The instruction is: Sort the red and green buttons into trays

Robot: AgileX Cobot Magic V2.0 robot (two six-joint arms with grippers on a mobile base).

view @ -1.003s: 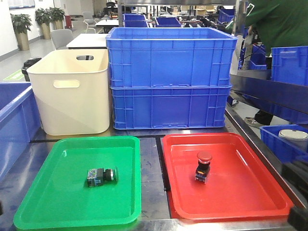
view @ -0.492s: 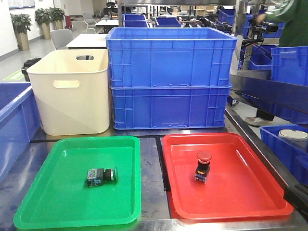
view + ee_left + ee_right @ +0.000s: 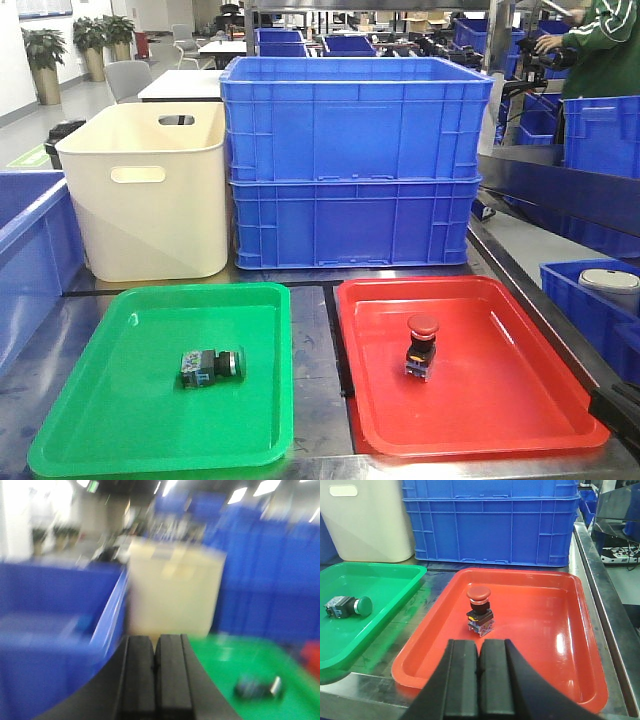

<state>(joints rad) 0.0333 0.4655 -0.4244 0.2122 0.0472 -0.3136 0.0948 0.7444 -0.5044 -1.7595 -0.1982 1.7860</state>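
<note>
A red mushroom-head button [image 3: 421, 346] stands upright in the red tray [image 3: 520, 400]; it also shows in the right wrist view [image 3: 479, 611]. A green button [image 3: 211, 366] lies on its side in the green tray [image 3: 110, 400], and also shows in the right wrist view [image 3: 347, 606] and blurred in the left wrist view [image 3: 258, 687]. My right gripper [image 3: 479, 647] is shut and empty, held near the red tray's front edge, short of the red button. My left gripper [image 3: 155, 642] is shut and empty, left of the green tray; its view is blurred.
Two stacked blue crates [image 3: 352, 160] and a cream bin [image 3: 148, 190] stand behind the trays. A blue bin [image 3: 30, 260] is at the left, more blue bins [image 3: 590, 300] at the right. A person in green [image 3: 600, 50] stands at the far right.
The right arm's dark part at the lower right edge has drawn back but still shows in the front view. The person in green has moved right. Buttons and trays have not moved.
</note>
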